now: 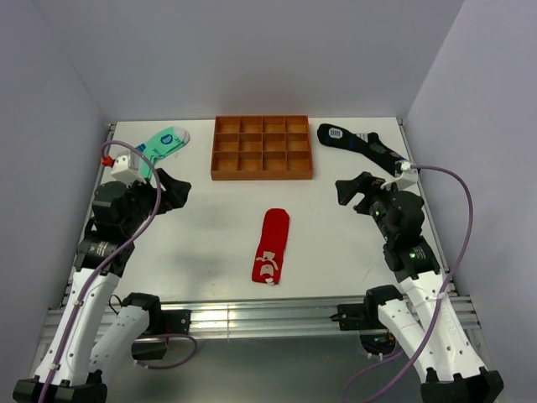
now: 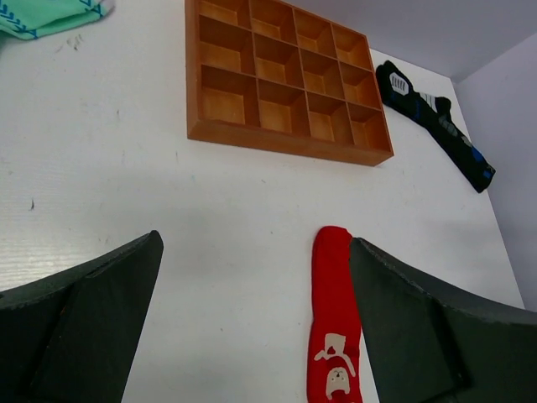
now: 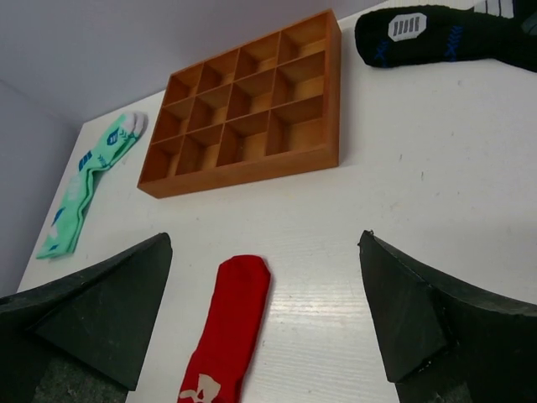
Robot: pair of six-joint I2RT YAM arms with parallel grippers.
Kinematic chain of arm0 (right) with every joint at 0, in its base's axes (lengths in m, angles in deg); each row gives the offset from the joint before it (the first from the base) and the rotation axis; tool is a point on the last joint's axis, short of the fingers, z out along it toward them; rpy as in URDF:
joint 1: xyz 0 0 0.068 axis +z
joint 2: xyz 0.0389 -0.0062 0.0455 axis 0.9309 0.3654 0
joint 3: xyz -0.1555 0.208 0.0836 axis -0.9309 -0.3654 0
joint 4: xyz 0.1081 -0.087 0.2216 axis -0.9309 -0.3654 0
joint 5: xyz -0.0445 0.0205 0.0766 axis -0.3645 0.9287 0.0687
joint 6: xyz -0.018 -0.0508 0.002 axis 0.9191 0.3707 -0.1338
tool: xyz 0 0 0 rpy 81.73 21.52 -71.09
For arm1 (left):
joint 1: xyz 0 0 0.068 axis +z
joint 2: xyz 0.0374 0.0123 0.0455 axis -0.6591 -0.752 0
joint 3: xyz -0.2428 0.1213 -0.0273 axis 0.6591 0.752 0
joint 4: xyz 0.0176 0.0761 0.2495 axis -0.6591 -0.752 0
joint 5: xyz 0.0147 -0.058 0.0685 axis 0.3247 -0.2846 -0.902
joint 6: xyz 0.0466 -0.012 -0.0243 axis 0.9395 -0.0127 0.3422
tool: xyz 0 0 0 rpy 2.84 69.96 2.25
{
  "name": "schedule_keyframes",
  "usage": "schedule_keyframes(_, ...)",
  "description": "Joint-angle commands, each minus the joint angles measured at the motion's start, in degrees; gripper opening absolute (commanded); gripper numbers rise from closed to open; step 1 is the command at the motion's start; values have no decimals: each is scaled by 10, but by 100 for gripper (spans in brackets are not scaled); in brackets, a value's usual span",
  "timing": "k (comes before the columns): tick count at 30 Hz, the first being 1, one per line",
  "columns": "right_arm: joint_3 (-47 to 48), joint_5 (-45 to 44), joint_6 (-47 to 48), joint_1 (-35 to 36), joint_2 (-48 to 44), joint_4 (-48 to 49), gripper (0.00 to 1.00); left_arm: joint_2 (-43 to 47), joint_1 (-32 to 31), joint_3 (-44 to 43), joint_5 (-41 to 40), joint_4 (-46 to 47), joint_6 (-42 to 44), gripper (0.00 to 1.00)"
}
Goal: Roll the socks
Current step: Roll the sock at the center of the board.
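A red sock [image 1: 271,245] with white marks lies flat and lengthwise in the middle of the white table; it shows too as the red sock [image 2: 334,319] and the red sock [image 3: 228,323]. Flat at the back left lies a mint-green patterned sock [image 1: 163,146] [image 2: 46,15] [image 3: 86,179]. A black sock with blue patches [image 1: 362,147] [image 2: 436,122] [image 3: 445,35] stretches along the back right. My left gripper [image 1: 176,193] [image 2: 256,323] hovers open left of the red sock. My right gripper [image 1: 357,193] [image 3: 264,323] hovers open to its right. Neither holds anything.
A wooden tray [image 1: 262,148] [image 2: 285,84] [image 3: 247,109] with several square compartments sits at the back centre, between the green and black socks. Grey walls close in the table on three sides. A metal rail [image 1: 252,317] runs along the near edge by the arm bases.
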Motion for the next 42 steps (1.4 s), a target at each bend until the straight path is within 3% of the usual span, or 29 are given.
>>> schedule_keyframes(1, 4, 10, 22, -2, -3, 14, 100, -6, 2, -2, 40, 5, 12, 99)
schedule_keyframes(5, 13, 10, 32, 18, 22, 18, 92, -2, 2, 2, 62, 14, 18, 100)
schedule_keyframes(9, 26, -71, 36, 115, 62, 28, 91, -1, 2, 2, 68, 14, 19, 100)
schedule_keyframes(16, 19, -123, 60, 319, 165, 45, 65, -7, 2, 6, 88, 22, 15, 100)
schedule_keyframes(19, -2, -145, 56, 368, 202, 76, 54, -8, -2, 7, 90, 25, 14, 100)
schedule_keyframes(27, -47, -193, 44, 519, 304, 135, 42, -27, -6, 6, 105, 24, 14, 99)
schedule_keyframes(35, -49, -236, 41, 619, 429, 178, 41, -26, -9, 8, 106, 25, 14, 100)
schedule_keyframes(42, -35, -257, 37, 649, 452, 165, 44, -31, -13, 7, 102, 21, 15, 99)
